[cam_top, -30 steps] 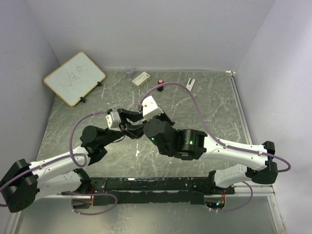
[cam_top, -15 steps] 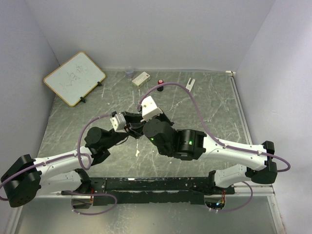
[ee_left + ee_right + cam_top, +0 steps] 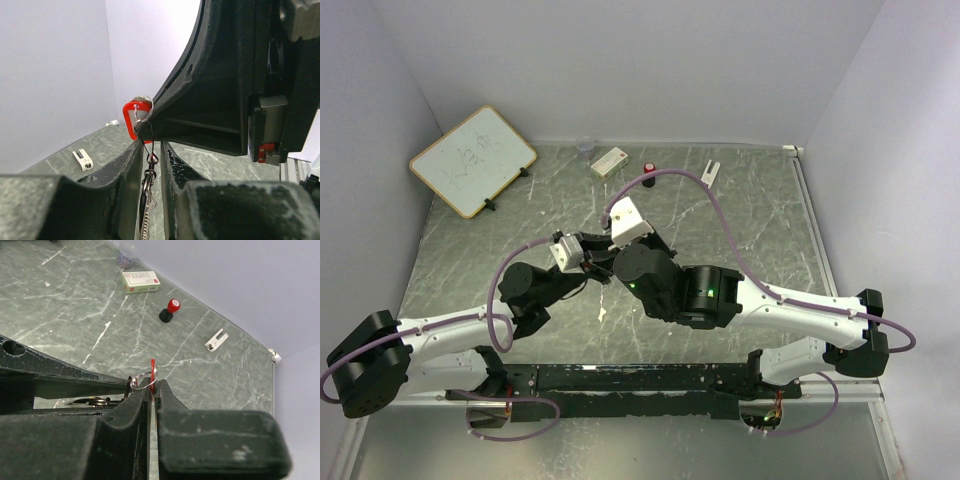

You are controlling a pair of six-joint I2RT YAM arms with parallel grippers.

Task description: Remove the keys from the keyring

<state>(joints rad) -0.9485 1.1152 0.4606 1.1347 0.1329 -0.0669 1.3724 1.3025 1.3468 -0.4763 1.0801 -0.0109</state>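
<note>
Where the 2 arms meet over the middle of the grey-green marbled worktop [image 3: 750, 225], the left gripper [image 3: 151, 149] has its jaws a narrow slit apart, with small silver metal keys [image 3: 145, 182] hanging in the slit; whether they pinch I cannot tell. Just above, the thin round silver wire keyring [image 3: 142, 380] carries the red plastic-headed key [image 3: 128, 120], and the jaws of the right gripper [image 3: 153, 384] are pressed together on that red head

Red-headed key [image 3: 134, 116] on silver keyring [image 3: 145, 121]
Plastic head upright; the thin wire ring threads through it; small metal pieces [image 3: 147, 181], hard to identify, hang beneath.
</note>
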